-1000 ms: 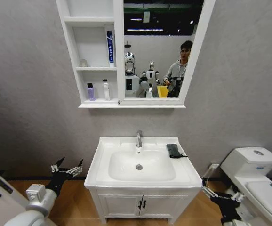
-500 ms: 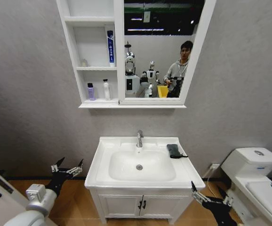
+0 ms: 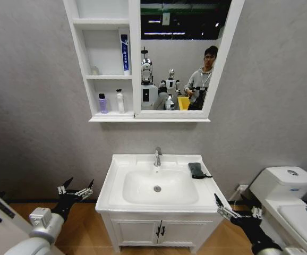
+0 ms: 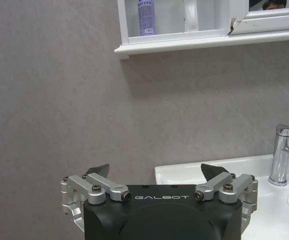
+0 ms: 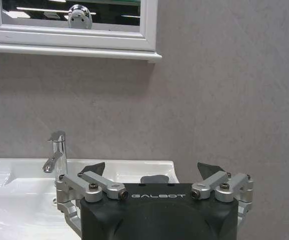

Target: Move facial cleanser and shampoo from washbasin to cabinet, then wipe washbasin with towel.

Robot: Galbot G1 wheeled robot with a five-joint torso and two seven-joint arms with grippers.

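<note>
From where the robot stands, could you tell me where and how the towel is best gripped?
Grip the towel across its folded middle, coming from above with the right hand, which is open at that corner. It lies flat on the washbasin rim, right of the tap, so probably only its top offers a hold.

A: Washbasin (image 3: 116, 183)?
B: Glossy white ceramic, smooth; tap (image 3: 157, 156) polished chrome metal.

A: Cabinet (image 3: 83, 64)?
B: White, smooth satin finish; mirror (image 3: 182, 53) reflective glass.

A: Towel (image 3: 196, 169)?
B: Dark matt cloth.

A: Bottles?
B: Purple bottle (image 3: 102, 103) and white bottle (image 3: 120, 101), smooth plastic.

A: Tools?
B: Left tool (image 4: 154, 172) and right tool (image 5: 151, 169): matt black housing, bare grey metal links with screws, fingers spread.

A: Wall (image 3: 31, 106)?
B: Matt grey, faintly mottled.
</note>
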